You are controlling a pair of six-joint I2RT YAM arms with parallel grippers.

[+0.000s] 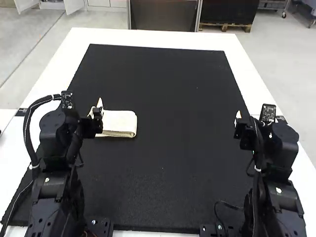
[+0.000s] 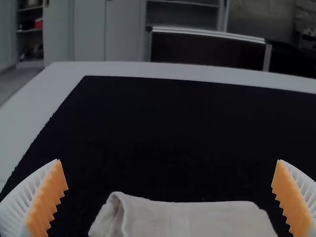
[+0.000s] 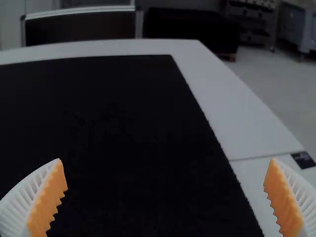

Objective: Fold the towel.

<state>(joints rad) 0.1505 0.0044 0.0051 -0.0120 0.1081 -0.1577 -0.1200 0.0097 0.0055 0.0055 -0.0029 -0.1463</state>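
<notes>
A cream towel (image 1: 120, 123) lies folded into a small, layered rectangle on the black mat, left of centre; its left part is partly hidden by my left gripper (image 1: 100, 106). In the left wrist view the towel (image 2: 192, 217) shows a rounded, rolled-looking fold at one end, and my left gripper (image 2: 170, 197) stands wide open with nothing between its orange pads. My right gripper (image 1: 238, 116) is over the mat's right edge, away from the towel. Seen in the right wrist view, my right gripper (image 3: 165, 197) is also wide open and holds nothing.
The black mat (image 1: 168, 89) covers most of the white table (image 1: 247, 74), whose border runs along the far edge and both sides. Each arm stands at its own near corner. A thin cable lies on the mat beside the right arm's base.
</notes>
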